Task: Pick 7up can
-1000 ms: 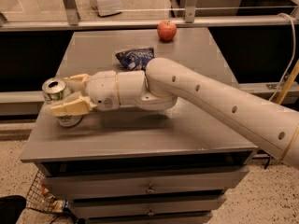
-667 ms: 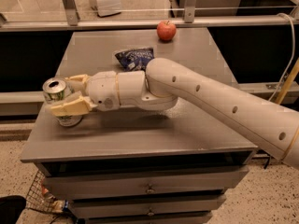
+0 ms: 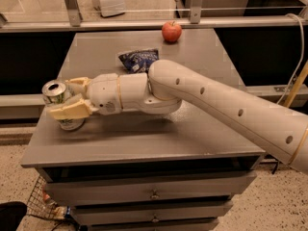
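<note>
The 7up can (image 3: 56, 93) is a silver can with green lettering. It stands near the left edge of the grey table (image 3: 144, 138), leaning slightly. My gripper (image 3: 60, 98) reaches in from the right at the end of the white arm (image 3: 216, 105). Its two cream fingers sit on either side of the can, the near finger (image 3: 67, 111) across its front and the far finger (image 3: 78, 83) behind it. The fingers press against the can's sides. The can's base rests on or just above the tabletop.
A dark blue chip bag (image 3: 138, 59) lies at the table's middle back. A red apple (image 3: 171, 31) sits at the back edge. The table has drawers below it. A wire basket (image 3: 43, 203) sits on the floor at the lower left. A glass railing runs behind the table.
</note>
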`<state>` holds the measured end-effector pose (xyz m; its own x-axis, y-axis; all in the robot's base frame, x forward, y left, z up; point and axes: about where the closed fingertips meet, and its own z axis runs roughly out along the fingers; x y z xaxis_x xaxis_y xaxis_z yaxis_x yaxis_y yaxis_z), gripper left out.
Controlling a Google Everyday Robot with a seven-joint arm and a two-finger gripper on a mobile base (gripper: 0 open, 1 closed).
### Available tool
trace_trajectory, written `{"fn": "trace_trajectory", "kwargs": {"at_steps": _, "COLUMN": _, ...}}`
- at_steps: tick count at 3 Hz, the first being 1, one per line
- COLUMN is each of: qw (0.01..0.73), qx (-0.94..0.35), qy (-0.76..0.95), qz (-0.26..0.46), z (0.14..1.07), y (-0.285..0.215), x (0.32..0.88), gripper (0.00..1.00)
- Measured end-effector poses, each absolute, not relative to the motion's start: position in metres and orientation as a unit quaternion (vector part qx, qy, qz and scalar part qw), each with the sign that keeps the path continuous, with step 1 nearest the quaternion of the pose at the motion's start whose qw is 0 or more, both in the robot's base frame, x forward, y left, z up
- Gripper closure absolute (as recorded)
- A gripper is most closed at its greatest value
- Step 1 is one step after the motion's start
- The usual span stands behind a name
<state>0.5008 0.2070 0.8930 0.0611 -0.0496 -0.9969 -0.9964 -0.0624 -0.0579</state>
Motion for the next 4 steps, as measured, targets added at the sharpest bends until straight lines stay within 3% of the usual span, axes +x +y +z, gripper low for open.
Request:
{"fn": "trace_trajectory", "kwargs": {"at_steps": 2, "qw": 0.489, "qx": -0.546, "qy": 0.465, "qz": 0.496, "z": 0.901, "y": 0.203, "x": 0.500, "gripper": 1.00}}
{"fn": "trace_trajectory", "kwargs": {"at_steps": 4, "qw": 0.488, "qx": -0.576, "qy": 0.439, "qz": 0.487, "z": 0.968, "y": 0.185, "x": 0.506, "gripper": 1.00}}
